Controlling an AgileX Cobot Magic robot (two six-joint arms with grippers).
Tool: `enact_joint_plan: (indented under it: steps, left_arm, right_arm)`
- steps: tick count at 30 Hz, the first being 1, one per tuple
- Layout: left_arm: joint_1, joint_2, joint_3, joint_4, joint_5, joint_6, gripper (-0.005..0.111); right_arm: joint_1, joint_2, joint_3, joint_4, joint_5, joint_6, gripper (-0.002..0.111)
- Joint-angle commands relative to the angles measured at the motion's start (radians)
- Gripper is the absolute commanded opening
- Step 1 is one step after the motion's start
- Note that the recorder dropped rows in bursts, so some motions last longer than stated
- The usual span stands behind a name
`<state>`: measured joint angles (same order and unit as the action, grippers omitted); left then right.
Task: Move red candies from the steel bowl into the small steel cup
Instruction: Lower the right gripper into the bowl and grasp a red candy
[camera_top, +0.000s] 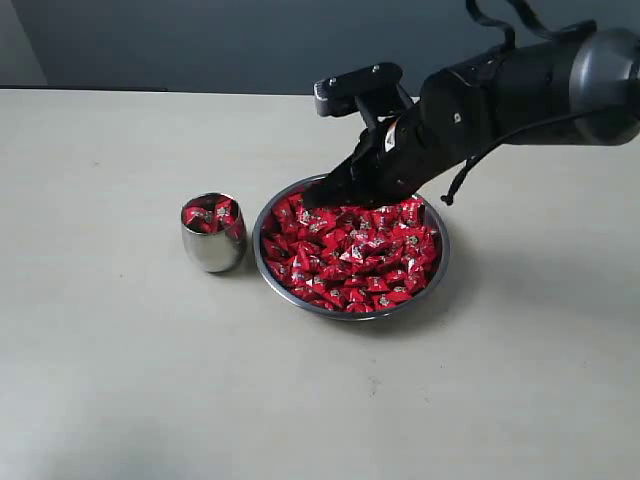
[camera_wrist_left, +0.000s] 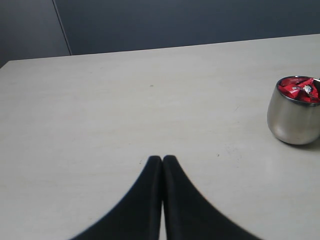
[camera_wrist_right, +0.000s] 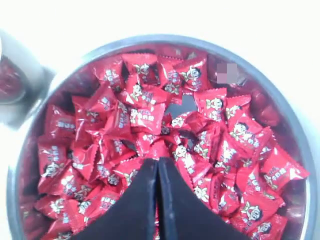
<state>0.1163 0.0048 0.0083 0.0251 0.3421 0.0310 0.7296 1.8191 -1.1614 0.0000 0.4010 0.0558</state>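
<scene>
Right gripper (camera_wrist_right: 157, 161) closed tight, tips above red candies (camera_wrist_right: 145, 117) mid-frame in the steel bowl (camera_wrist_right: 175, 40); can't tell if one's pinched. Left gripper (camera_wrist_left: 162, 159) closed too, empty, over table (camera_wrist_left: 100, 110).

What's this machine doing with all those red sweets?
A two-armed robot is moving red candies from a wide steel bowl to a small steel cup beside it. The right arm's fingers are above the bowl, pinched shut over the pile; whether they caught a candy is unclear. The cup already holds a few. The left arm's fingers are shut over the table.
</scene>
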Motion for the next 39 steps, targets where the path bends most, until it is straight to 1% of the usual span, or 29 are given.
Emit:
enact_joint_plan:
  steps: [1, 3, 4, 7, 9, 10, 12, 15, 20, 28, 30, 33, 35, 39]
  left_arm:
    - [-0.008, -0.005, -0.008, 0.002, -0.005, -0.002, 0.0]
    - [-0.008, -0.005, -0.008, 0.002, -0.005, -0.002, 0.0]
    - [-0.008, -0.005, -0.008, 0.002, -0.005, -0.002, 0.0]
    - [-0.008, -0.005, -0.008, 0.002, -0.005, -0.002, 0.0]
    - [-0.008, -0.005, -0.008, 0.002, -0.005, -0.002, 0.0]
    - [-0.008, -0.005, -0.008, 0.002, -0.005, -0.002, 0.0]
    - [-0.008, -0.005, -0.008, 0.002, -0.005, -0.002, 0.0]
    - [-0.008, -0.005, -0.008, 0.002, -0.005, -0.002, 0.0]
    - [-0.008, -0.005, -0.008, 0.002, -0.005, -0.002, 0.0]
    - [-0.008, -0.005, -0.008, 0.002, -0.005, -0.002, 0.0]
    - [-0.008, -0.005, -0.008, 0.002, -0.005, -0.002, 0.0]
    - [-0.008, -0.005, -0.008, 0.002, -0.005, -0.002, 0.0]
    - [-0.008, -0.005, -0.008, 0.002, -0.005, -0.002, 0.0]
    - [-0.008, -0.005, -0.008, 0.002, -0.005, -0.002, 0.0]
  right_arm:
    - [0.006, -0.023, 0.002, 0.006, 0.038, -0.004, 0.001]
    - [0.006, -0.007, 0.002, 0.006, 0.055, -0.004, 0.002]
    - [0.006, 0.004, 0.002, 0.006, 0.057, -0.004, 0.005]
    - [0.006, 0.045, 0.002, 0.0, 0.045, -0.004, 0.025]
    - [0.006, 0.073, 0.002, -0.014, 0.006, -0.004, 0.043]
    - [0.004, 0.085, 0.002, -0.016, -0.02, -0.004, 0.048]
    - [-0.001, 0.106, 0.0, -0.016, -0.069, -0.004, 0.051]
    - [-0.015, 0.128, -0.006, -0.014, -0.119, 0.0, 0.05]
    - [-0.054, 0.179, -0.046, 0.01, -0.124, 0.006, 0.05]
    - [-0.054, 0.272, -0.127, 0.031, -0.142, 0.006, 0.049]
    - [-0.054, 0.289, -0.138, 0.031, -0.14, 0.006, 0.037]
    - [-0.054, 0.293, -0.14, 0.031, -0.14, 0.006, -0.001]
    - [-0.054, 0.282, -0.14, 0.028, -0.14, 0.015, 0.001]
    - [-0.054, 0.239, -0.14, 0.024, -0.113, 0.015, -0.001]
